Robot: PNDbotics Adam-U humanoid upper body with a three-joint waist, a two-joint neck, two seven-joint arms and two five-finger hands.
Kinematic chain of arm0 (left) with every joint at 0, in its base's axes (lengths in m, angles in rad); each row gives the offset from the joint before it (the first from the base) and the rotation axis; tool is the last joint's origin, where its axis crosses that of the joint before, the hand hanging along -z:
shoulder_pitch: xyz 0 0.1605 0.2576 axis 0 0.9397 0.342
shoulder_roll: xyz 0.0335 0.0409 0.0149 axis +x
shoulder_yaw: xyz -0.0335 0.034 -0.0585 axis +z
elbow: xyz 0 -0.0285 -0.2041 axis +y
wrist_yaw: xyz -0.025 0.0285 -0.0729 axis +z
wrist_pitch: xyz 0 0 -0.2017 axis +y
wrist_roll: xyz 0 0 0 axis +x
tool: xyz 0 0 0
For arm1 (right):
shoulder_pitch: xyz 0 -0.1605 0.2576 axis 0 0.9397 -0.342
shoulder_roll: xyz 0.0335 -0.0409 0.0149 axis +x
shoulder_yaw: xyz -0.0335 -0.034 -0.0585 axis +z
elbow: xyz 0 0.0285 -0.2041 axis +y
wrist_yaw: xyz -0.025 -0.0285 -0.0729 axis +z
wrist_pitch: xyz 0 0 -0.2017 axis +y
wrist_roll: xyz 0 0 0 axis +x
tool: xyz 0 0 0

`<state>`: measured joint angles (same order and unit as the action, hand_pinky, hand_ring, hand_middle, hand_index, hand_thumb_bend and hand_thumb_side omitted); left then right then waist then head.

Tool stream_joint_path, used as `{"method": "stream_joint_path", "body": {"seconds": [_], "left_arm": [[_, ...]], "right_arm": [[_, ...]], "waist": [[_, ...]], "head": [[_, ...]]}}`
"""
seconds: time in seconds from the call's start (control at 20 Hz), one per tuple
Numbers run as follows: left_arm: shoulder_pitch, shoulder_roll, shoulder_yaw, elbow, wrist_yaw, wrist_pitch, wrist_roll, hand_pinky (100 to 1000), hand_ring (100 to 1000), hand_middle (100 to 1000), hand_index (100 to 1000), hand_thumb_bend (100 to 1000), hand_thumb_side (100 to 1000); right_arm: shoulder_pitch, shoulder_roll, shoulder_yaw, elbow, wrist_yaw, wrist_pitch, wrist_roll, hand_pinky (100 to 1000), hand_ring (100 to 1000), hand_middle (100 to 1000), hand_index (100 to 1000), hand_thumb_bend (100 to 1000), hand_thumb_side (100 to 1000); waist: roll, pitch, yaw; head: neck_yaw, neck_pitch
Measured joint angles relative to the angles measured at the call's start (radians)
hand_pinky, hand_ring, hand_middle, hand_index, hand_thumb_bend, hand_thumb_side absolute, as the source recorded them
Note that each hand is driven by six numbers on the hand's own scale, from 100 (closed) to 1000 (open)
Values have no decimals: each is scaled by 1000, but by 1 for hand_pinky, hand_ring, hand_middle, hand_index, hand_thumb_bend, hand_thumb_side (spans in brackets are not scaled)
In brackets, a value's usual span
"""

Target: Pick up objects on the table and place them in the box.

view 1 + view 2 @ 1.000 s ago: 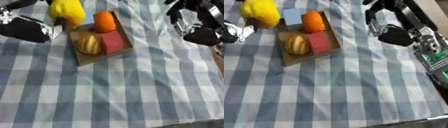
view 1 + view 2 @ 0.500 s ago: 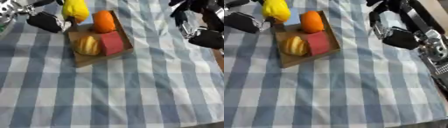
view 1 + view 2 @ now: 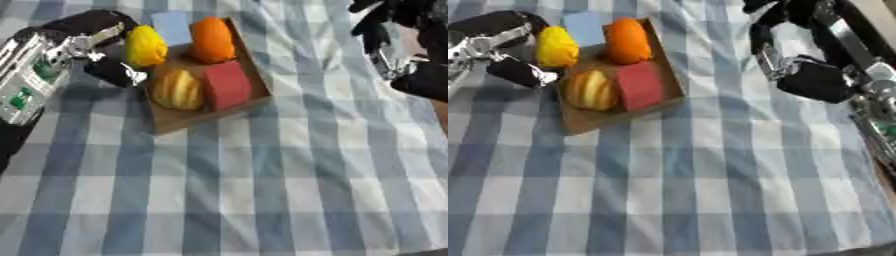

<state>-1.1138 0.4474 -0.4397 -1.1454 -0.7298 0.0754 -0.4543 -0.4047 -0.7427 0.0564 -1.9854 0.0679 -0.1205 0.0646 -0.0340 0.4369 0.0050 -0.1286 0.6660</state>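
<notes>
The left hand (image 3: 105, 55) is curled round a yellow object (image 3: 145, 46), holding it at the far left edge of the box (image 3: 179, 119). The placing step appears in hand. Inside lie 4 items: an orange (image 3: 213, 40), a red block (image 3: 227, 85), a light blue block and a ridged yellow piece (image 3: 178, 89). Next the fingers must release. The right hand (image 3: 794, 60) hangs loosely curled and empty at the far right.

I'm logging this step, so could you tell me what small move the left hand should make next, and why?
Probably lower and release: the left hand is curled round the yellow pepper-like object at the left edge of the shallow brown cardboard box, where an open spot shows beside the orange fruit.
</notes>
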Motion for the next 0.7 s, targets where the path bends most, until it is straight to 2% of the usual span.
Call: {"method": "stream_joint_path", "body": {"seconds": [0.1, 0.2, 0.3, 0.4, 0.55, 0.7], "left_arm": [[0, -5, 8, 19, -1, -17, 9, 894, 846, 822, 899, 453, 485], [0, -8, 14, 31, -1, -30, 13, 904, 865, 850, 967, 611, 536], [0, -8, 17, 36, -1, -39, 13, 913, 881, 868, 1000, 734, 541], [0, -8, 18, 36, -6, -46, 11, 910, 875, 861, 1000, 709, 554], [0, -8, 19, 34, -5, -48, 11, 913, 878, 864, 1000, 784, 526], [-3, -8, 19, 15, -1, -45, 8, 911, 874, 859, 1000, 819, 510]], "right_arm": [[0, 4, 0, 0, 0, 2, 2, 678, 612, 698, 798, 100, 490], [0, 8, 0, 0, 0, 2, 2, 677, 612, 697, 798, 100, 495], [1, 9, 0, 0, 0, 5, 4, 677, 611, 697, 797, 100, 500], [1, 9, 0, 0, 0, 7, 6, 677, 611, 697, 797, 100, 501], [2, 10, 0, 0, 0, 10, 9, 676, 611, 697, 797, 100, 503], [9, 15, 0, 0, 0, 11, 10, 676, 610, 696, 796, 100, 507]], "waist": [[1, 1, -4], [1, 4, -6], [2, 6, -6], [2, 6, -6], [2, 6, -6], [2, 6, -4]], "head": [[0, 0], [0, 0], [0, 0], [-1, 0], [-1, 0], [-4, 1]]}}
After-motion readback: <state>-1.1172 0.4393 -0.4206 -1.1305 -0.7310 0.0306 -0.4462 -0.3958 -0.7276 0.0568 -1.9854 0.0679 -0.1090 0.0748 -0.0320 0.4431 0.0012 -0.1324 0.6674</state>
